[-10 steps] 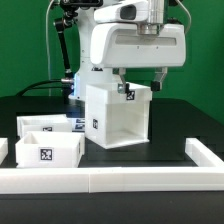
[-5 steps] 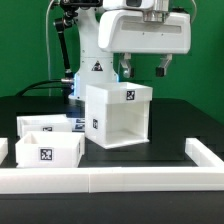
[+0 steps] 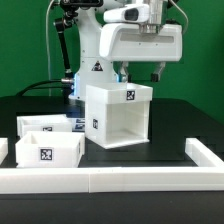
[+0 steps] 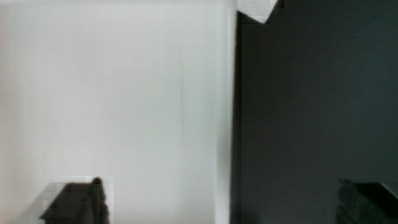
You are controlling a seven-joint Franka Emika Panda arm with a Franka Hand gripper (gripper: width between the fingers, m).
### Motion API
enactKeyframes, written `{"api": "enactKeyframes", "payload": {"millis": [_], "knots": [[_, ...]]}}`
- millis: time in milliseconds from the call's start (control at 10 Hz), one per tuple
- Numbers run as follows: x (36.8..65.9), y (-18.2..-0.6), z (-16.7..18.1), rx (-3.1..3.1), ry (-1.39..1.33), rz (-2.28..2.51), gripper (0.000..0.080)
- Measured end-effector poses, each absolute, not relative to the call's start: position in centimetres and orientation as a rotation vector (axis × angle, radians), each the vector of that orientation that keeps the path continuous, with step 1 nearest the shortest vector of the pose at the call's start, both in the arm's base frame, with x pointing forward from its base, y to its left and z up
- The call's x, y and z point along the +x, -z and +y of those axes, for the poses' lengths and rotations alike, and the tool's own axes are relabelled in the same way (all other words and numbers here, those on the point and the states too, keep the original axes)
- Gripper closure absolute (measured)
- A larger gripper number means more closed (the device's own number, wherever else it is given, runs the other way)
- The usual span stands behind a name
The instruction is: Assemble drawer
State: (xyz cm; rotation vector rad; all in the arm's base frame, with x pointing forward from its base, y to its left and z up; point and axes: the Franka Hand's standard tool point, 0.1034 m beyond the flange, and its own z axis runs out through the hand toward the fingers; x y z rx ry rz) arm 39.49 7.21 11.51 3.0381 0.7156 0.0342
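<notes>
Best done slowly: lower straight down to straddle one wall of the casing (image 3: 118,115), close only with the pads well below the rim, and keep the wrist level so as not to tip the box or shove it across the table (image 3: 182,130). Worth centring first, judging by the wrist view, with white plastic across one half, dark table across the other, and a fingertip (image 4: 75,200) over each. Hovering just above the casing's top edge, not touching it: the gripper (image 3: 139,73), spread wide and holding nothing. Standing upright near the middle of the table, open side turned toward the camera. Lying well off to the exterior view's left of the claw, close behind the border rail (image 3: 110,180): the two trays (image 3: 45,150), untouched
</notes>
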Motion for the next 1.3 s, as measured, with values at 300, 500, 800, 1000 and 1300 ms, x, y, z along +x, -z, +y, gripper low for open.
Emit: {"api": "enactKeyframes", "payload": {"millis": [300,500,800,1000,1300], "knots": [[39.1,-9.8,7.0,3.041,-0.008,0.752,0.015],[39.0,-9.4,6.8,3.044,0.008,0.754,0.015],[39.4,-9.6,6.1,3.068,0.077,0.732,0.0246],[39.8,-9.8,5.9,3.101,0.095,0.693,0.0624],[39.8,-9.8,5.9,3.099,0.092,0.696,0.0763]]}}
